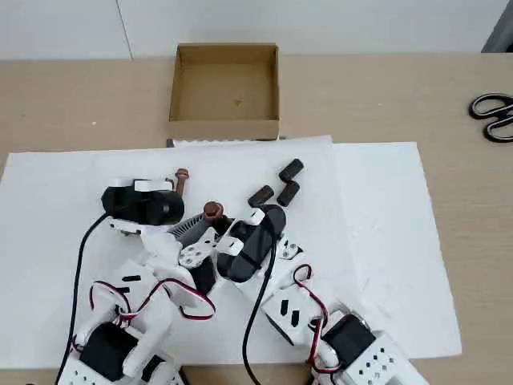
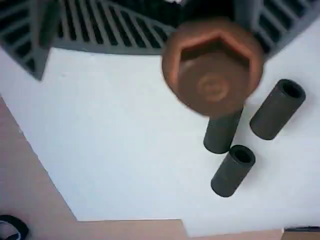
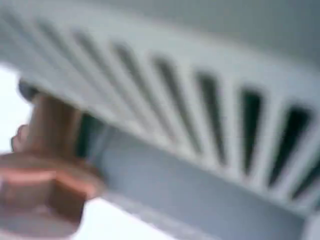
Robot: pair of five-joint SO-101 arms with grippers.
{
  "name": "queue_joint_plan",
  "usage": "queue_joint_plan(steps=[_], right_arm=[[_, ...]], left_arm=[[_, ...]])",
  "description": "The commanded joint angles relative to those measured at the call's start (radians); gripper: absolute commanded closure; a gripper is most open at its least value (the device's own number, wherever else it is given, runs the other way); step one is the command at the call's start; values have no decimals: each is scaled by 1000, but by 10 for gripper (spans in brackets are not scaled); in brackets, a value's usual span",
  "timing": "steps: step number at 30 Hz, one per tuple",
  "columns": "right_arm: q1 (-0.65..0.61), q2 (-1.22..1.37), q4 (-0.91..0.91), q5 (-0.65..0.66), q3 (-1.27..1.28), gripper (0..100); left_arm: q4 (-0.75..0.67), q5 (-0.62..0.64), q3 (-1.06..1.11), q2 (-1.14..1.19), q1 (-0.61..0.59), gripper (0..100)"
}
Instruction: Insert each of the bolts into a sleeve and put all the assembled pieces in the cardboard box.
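L claw (image 1: 207, 221) clamped on bolt (image 2: 212, 67): misalign risk

Holding it head-up over paper (image 1: 385, 241), mid-table, just left of 3 sleeves (image 1: 287, 192) lying flat. Likely to nudge a sleeve & roll it away if shaft meets bore off-axis. Crowded by R arm (image 1: 256, 237) right alongside; could bump & twist bolt in grip. Could also knock 2nd bolt (image 1: 182, 178), lying close by on left. Cardboard box (image 1: 224, 128) far, nothing in it yet.

- bolt (image 2: 212, 67): copper-brown, plain
- sleeves (image 2: 232, 170): matte dark grey, near black
- cardboard box (image 1: 224, 128): plain tan
- paper sheet (image 1: 385, 224): white
- counter (image 1: 80, 96): pale beige wood
- scissors (image 1: 493, 116): black handles
- arms (image 1: 288, 309): white and black
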Motion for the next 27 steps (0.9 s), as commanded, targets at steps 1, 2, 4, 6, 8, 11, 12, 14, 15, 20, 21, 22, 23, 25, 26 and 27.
queue_joint_plan(steps=[1,2,4,6,8,11,12,14,15,20,21,22,23,25,26,27], right_arm=[[-5,-8,-47,12,-18,995],[-7,-8,-47,12,-18,995],[-7,-8,-47,12,-18,995],[-7,-8,-47,12,-18,995],[-7,-8,-47,12,-18,995],[-7,-8,-47,12,-18,995],[-7,-8,-47,12,-18,995],[-7,-8,-47,12,-17,995],[-7,-8,-47,12,-17,995],[-4,-8,-47,11,15,995],[-4,-8,-47,9,18,995],[-2,-8,-47,8,20,995],[-2,-8,-47,6,21,995],[8,-8,-47,6,21,995],[19,-7,-47,5,21,995],[35,-7,-45,5,21,995]], left_arm=[[26,-63,-19,6,-6,757],[26,-86,-30,6,-21,757],[26,-144,-42,6,-58,757],[26,-207,-44,6,-95,757],[26,-247,-44,6,-135,757],[26,-267,-56,6,-166,757],[26,-264,-64,6,-166,757],[26,-261,-87,6,-164,757],[26,-261,-99,6,-164,757],[26,-258,-170,6,-166,774],[26,-250,-188,6,-166,799],[26,-245,-208,6,-166,839],[25,-245,-222,6,-166,884],[21,-247,-236,6,-167,993],[21,-247,-236,5,-173,995],[21,-247,-232,3,-198,981]])
